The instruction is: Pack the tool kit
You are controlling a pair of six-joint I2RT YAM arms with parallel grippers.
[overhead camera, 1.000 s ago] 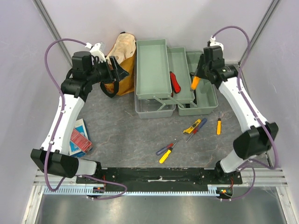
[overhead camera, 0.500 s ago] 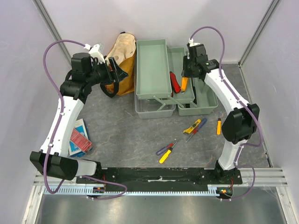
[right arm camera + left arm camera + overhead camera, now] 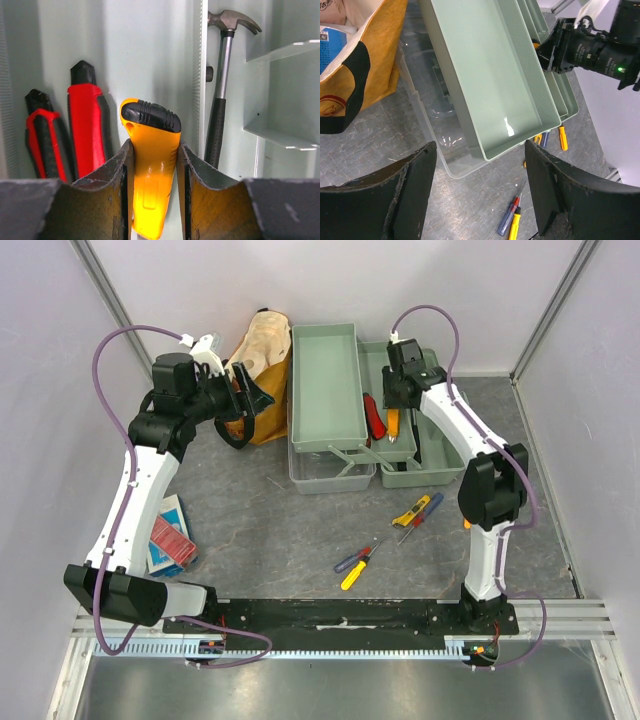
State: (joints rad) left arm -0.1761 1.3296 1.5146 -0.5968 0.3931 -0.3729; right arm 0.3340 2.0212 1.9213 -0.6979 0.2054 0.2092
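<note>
The pale grey-green toolbox point(image 3: 325, 380) stands open at the back, its trays fanned out over a clear lid. My right gripper point(image 3: 393, 405) is shut on an orange-handled tool point(image 3: 150, 165) and holds it low over the middle tray point(image 3: 145, 50), next to two red-handled tools point(image 3: 87, 125). A hammer point(image 3: 222, 75) lies in the compartment to the right. My left gripper point(image 3: 258, 395) is open and empty, high beside the left tray point(image 3: 490, 85). Loose screwdrivers lie on the table point(image 3: 357, 565), with more nearer the box point(image 3: 417, 510).
A mustard-yellow bag point(image 3: 262, 370) stands left of the toolbox, close to my left gripper. A red-blue booklet point(image 3: 170, 535) lies at the left edge. An orange screwdriver point(image 3: 562, 138) lies by the right arm. Walls close in on three sides.
My right gripper has carried the orange-handled tool left, from the right tray to the middle tray beside the red tools. The left arm has not moved.
</note>
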